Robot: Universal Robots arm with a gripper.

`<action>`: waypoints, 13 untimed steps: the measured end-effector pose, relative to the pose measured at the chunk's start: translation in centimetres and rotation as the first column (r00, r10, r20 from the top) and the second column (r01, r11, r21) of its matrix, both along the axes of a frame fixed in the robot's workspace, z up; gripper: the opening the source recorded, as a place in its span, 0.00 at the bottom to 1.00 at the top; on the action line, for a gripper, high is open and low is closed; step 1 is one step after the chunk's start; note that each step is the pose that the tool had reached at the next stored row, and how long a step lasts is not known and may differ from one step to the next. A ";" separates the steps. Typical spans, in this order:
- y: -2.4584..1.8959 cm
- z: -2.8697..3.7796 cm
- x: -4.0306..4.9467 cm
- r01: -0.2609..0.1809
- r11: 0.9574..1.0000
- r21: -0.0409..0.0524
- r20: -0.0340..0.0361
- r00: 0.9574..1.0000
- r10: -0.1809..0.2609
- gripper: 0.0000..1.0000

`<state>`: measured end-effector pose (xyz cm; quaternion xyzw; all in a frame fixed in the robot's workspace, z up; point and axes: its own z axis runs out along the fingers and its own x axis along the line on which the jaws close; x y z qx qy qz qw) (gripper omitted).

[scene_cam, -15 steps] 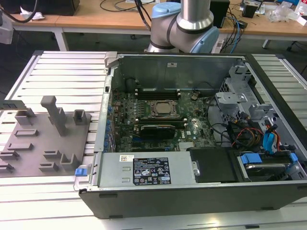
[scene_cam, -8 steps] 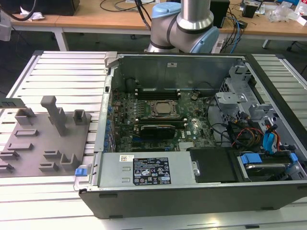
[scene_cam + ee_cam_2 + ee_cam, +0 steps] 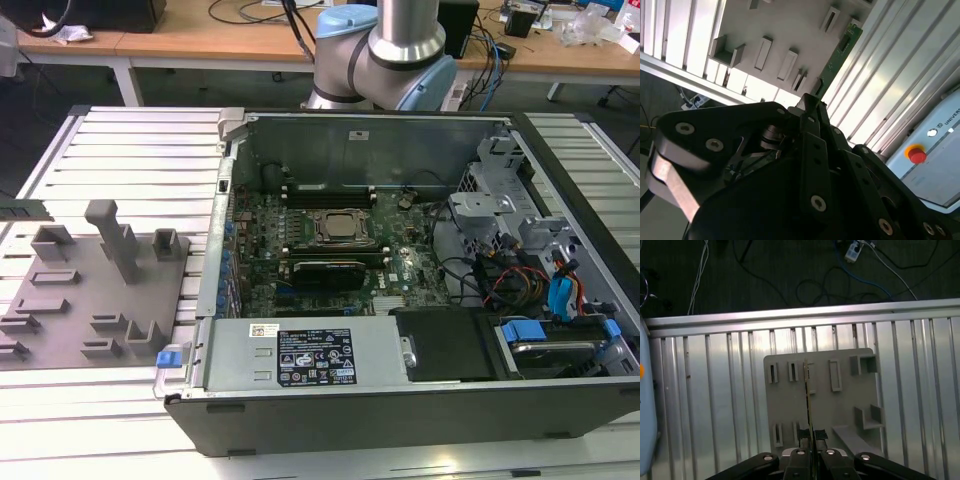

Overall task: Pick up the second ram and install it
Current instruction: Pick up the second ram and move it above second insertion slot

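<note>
The second ram (image 3: 837, 57) is a thin green stick, and my gripper (image 3: 810, 102) is shut on one end of it. In the first wrist view the ram (image 3: 807, 390) is seen edge-on, running out from between the gripper's (image 3: 810, 439) black fingers over the grey fixture plate (image 3: 790, 405). In the exterior view the ram (image 3: 25, 210) shows as a green strip at the far left edge, beside the fixture plate (image 3: 70, 320). The open computer case (image 3: 400, 400) holds the motherboard, with black memory slots (image 3: 328, 192) beside the silver processor (image 3: 340, 228).
Upright grey holders (image 3: 112, 240) stand on the fixture plate. The case walls, drive cage (image 3: 490, 200) and cable bundles (image 3: 520, 280) crowd the exterior view's right. The robot base (image 3: 380, 60) stands behind the case. A pendant with a red button (image 3: 916, 155) lies beside the slatted table.
</note>
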<state>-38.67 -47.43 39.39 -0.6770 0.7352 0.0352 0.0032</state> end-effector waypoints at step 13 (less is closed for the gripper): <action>2.06 1.79 0.06 -0.002 1.000 0.023 0.000 1.000 0.002 0.14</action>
